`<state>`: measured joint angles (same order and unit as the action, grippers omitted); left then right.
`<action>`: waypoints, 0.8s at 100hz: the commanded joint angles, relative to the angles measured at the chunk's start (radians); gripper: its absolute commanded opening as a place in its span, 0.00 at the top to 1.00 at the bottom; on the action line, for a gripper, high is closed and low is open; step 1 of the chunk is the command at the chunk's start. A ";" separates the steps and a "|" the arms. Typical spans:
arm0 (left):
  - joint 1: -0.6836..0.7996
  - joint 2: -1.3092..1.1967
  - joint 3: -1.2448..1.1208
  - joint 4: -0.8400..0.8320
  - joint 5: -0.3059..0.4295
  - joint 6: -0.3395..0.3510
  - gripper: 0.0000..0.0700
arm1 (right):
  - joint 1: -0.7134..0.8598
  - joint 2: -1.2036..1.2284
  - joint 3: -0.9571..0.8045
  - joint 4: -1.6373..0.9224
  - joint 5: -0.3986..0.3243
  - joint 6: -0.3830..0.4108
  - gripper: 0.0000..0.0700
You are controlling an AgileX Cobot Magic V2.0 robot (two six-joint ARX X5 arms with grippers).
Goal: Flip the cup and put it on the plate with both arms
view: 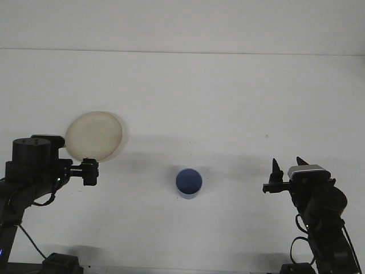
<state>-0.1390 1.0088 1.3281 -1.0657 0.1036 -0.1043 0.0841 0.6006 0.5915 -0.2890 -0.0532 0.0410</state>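
A small blue cup (189,182) stands on the white table (217,103), near the front centre. Its round blue top faces the camera; I cannot tell whether that is the mouth or the base. A cream plate (94,136) lies at the left, further back. My left gripper (89,171) points right, just below the plate's front edge and well left of the cup. My right gripper (287,164) is open, with two dark fingertips (275,166) apart and nothing between them, well right of the cup.
The table's far edge meets a pale wall at the back. Dark arm bases and cables sit at the front left corner (57,264) and front right corner (325,251).
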 commanded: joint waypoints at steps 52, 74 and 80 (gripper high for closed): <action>-0.488 0.490 0.222 0.081 0.002 -0.099 0.22 | 0.002 0.001 0.004 0.004 0.001 -0.004 0.34; -0.597 0.650 0.322 0.081 0.002 -0.095 0.22 | 0.002 0.001 0.004 0.004 0.001 -0.004 0.34; -0.616 0.687 0.341 0.081 0.002 -0.092 0.22 | 0.002 0.001 0.004 0.004 0.001 -0.004 0.34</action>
<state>-0.7349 1.6531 1.6352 -0.9817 0.1047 -0.1978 0.0841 0.6006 0.5915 -0.2939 -0.0528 0.0410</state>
